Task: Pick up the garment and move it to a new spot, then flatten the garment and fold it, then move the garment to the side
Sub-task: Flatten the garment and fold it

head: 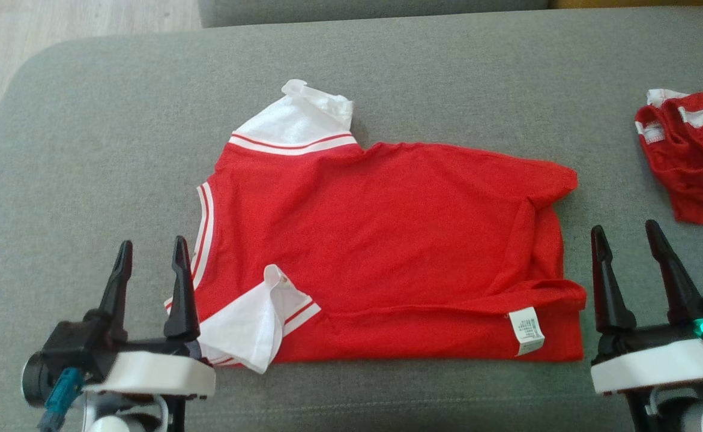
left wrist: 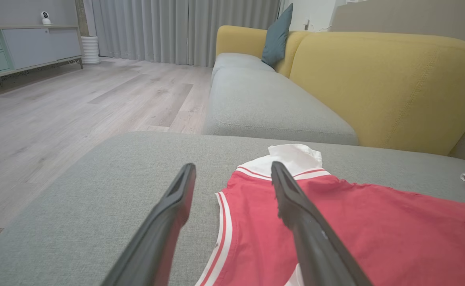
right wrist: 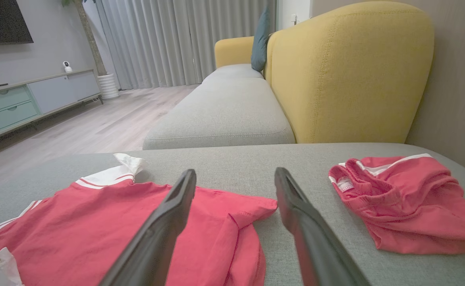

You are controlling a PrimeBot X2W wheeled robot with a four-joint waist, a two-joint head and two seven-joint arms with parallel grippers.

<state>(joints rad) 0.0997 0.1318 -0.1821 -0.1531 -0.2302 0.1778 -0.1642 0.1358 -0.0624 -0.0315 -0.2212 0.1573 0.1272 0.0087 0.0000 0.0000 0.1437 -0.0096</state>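
Note:
The garment [head: 381, 252], a red shirt with white sleeves and red-striped trim, lies loosely spread out on the grey cushion [head: 87, 120]. A white sleeve [head: 255, 324] curls at its near left corner, and a white care label [head: 526, 330] shows at the near right. My left gripper [head: 152, 258] stands open just off the shirt's left edge, nothing between its fingers. My right gripper [head: 624, 240] stands open just right of the shirt's right edge, also empty. The left wrist view shows the garment [left wrist: 355, 230] under the right finger. In the right wrist view the garment [right wrist: 97, 226] lies lower left.
A second red garment with white trim [head: 693, 156] lies bunched at the cushion's right edge, seen too as red shorts [right wrist: 403, 202] in the right wrist view. A yellow sofa back [right wrist: 347, 71] rises behind. Wooden floor [left wrist: 57, 111] lies beyond the cushion's left end.

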